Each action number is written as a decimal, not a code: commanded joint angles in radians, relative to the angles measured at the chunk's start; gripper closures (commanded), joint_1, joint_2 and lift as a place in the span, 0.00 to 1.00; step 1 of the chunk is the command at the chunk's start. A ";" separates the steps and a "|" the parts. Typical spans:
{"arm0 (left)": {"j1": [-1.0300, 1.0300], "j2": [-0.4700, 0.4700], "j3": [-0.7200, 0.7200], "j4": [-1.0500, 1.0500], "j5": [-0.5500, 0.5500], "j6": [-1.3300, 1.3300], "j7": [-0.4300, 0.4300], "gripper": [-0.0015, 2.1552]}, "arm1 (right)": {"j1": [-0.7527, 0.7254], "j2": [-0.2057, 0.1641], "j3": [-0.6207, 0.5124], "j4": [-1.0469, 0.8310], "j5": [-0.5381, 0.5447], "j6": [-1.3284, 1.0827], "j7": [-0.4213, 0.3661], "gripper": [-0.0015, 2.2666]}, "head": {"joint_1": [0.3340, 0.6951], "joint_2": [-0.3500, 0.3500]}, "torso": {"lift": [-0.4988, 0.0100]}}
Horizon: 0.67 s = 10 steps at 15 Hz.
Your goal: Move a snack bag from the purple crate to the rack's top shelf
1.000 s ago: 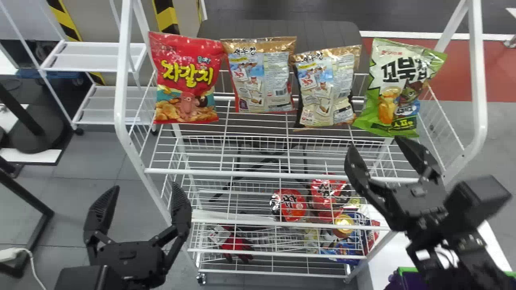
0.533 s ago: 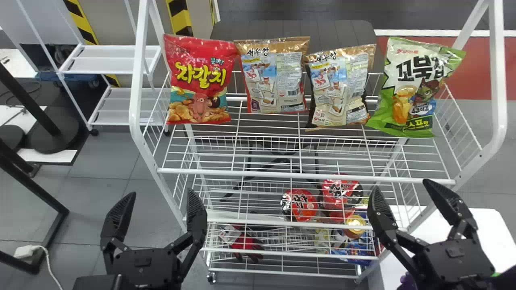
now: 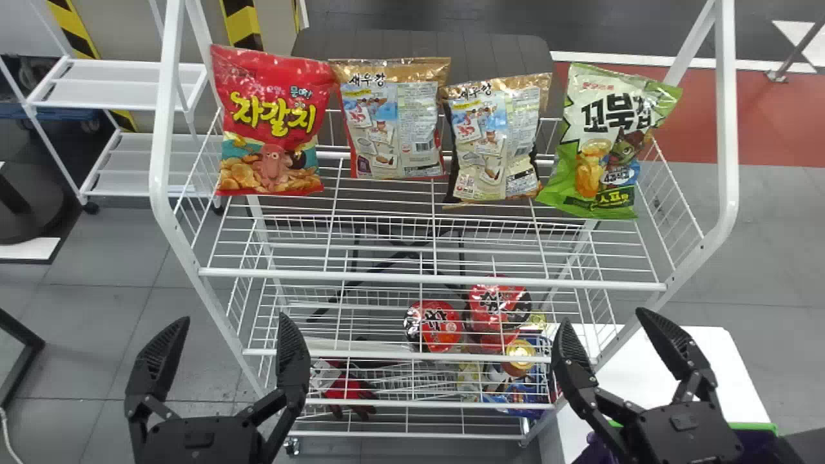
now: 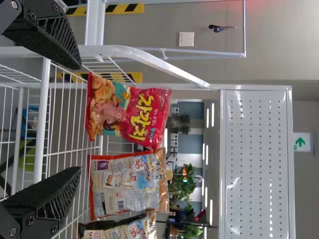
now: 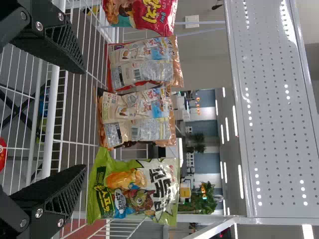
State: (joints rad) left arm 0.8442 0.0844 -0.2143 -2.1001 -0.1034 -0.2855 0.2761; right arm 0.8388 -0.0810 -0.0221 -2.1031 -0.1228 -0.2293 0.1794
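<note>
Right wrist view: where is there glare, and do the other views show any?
Right wrist view: white glints on the perforated grey metal panel, bright ceiling light strips beyond; left wrist view: streaks on the panel too; head view: small highlights on the red snack bag.

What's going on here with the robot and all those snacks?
The robot isn't holding any snacks right now. Its left gripper and right gripper are both open and empty in front of the rack. Four snack bags, one red, two gold-topped and one green, are lined up on the top shelf. The purple crate is low down on the robot's right.
</note>
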 commanded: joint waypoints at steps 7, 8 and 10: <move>0.006 0.000 0.001 -0.023 -0.004 0.024 -0.002 0.04 | 0.003 -0.005 -0.006 -0.015 0.006 0.017 0.002 0.07 | 1.00 0.41 | 0.98; 0.006 0.000 0.001 -0.024 -0.006 0.024 -0.002 0.04 | 0.005 -0.005 -0.007 -0.020 0.006 0.017 0.002 0.07 | 1.00 0.41 | 0.98; 0.009 0.000 0.001 -0.028 -0.009 0.024 0.000 0.04 | 0.008 -0.005 -0.007 -0.026 0.006 0.017 0.002 0.07 | 1.00 0.41 | 0.98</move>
State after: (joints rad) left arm 0.8507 0.0845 -0.2133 -2.1253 -0.1100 -0.2615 0.2749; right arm 0.8449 -0.0859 -0.0290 -2.1248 -0.1166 -0.2124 0.1810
